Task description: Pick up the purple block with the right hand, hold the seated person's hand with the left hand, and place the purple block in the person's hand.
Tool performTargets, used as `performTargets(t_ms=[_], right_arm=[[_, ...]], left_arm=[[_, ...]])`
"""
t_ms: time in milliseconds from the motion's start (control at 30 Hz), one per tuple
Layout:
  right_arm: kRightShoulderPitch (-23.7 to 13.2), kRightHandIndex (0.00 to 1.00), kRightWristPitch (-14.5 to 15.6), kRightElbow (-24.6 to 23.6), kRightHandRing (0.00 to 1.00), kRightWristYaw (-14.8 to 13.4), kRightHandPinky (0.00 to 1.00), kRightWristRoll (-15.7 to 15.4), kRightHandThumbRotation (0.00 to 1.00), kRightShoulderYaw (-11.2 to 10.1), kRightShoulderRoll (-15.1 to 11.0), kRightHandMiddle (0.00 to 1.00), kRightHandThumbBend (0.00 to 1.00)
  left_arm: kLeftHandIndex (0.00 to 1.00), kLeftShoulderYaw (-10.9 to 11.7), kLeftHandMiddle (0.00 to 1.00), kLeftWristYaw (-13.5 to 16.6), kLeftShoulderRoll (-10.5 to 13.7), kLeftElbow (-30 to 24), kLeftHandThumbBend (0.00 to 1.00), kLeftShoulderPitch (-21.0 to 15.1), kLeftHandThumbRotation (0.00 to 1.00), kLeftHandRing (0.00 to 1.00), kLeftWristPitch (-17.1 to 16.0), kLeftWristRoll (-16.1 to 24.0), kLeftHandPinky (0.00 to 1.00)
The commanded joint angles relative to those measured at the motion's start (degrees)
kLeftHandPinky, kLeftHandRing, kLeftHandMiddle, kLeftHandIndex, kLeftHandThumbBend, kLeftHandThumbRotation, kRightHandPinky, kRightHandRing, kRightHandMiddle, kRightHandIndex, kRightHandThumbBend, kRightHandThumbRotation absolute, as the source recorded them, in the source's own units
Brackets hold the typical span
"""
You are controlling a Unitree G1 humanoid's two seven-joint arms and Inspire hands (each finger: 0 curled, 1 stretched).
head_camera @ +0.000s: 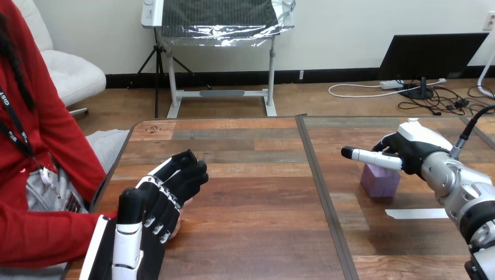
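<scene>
block (379, 179) at right by right hand (408, 150) — left hand (166, 189) over person's hand (186, 204)

You have your left hand (156, 205) at the tabletop's (257, 233) left edge, its fingers (190, 175) curled over the person's hand (185, 203) — little of that hand shows beneath. At the right, your right hand (411, 146) sits over the purple block (379, 181), which stands on the tabletop — a white strip (417, 213) lies near it.

A wooden table (245, 233) has a dark seam (327, 198) across it; a white strip (417, 213) lies flat on its right part.
</scene>
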Motion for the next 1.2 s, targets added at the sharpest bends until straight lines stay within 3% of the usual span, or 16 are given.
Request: performTargets(t_ms=[0,167,567,733,1067,1167], right_arm=[[0.22,0.74,-0.64,0.25,0.71,-0.06,0.65,0.03,1.0,0.39,1.08,0.74,0.86],[0.13,0.72,-1.67,0.17,0.67,-1.88,0.61,-0.13,1.0,0.46,0.78,0.71,0.84],[-1.27,0.66,-1.76,-0.08,0.61,-2.99,0.5,0.94,1.0,-0.6,0.57,0.65,0.84],[-1.91,0.63,-1.6,-0.17,0.62,-3.15,0.5,0.81,1.0,-0.46,0.37,0.66,0.83],[-2.76,0.64,-2.27,-0.47,0.63,-3.32,0.57,3.41,0.99,-2.88,0.05,0.67,0.81],[-2.86,0.61,-2.95,-0.64,0.58,-3.72,0.51,4.41,0.96,-3.72,0.0,0.62,0.8]], left_arm=[[0.77,-0.2,0.79,0.05,-1.68,-1.2,0.53,-2.0,1.0,0.81,-0.45,-0.23,0.86],[0.77,-0.07,0.78,0.0,-1.59,-1.16,0.53,-2.12,1.0,0.81,-0.45,-0.21,0.86],[0.77,0.19,0.78,-0.15,-1.42,-1.02,0.52,-2.44,1.0,0.8,-0.34,-0.44,0.85],[0.77,0.22,0.78,-0.33,-1.44,-0.77,0.52,-2.69,1.0,0.81,-0.54,-0.56,0.85],[0.77,0.23,0.78,-0.34,-1.4,-0.66,0.53,-2.9,1.0,0.81,-0.4,-0.38,0.85],[0.77,0.22,0.78,-0.34,-1.33,-0.73,0.54,-2.89,1.0,0.81,-0.24,-0.32,0.85]])
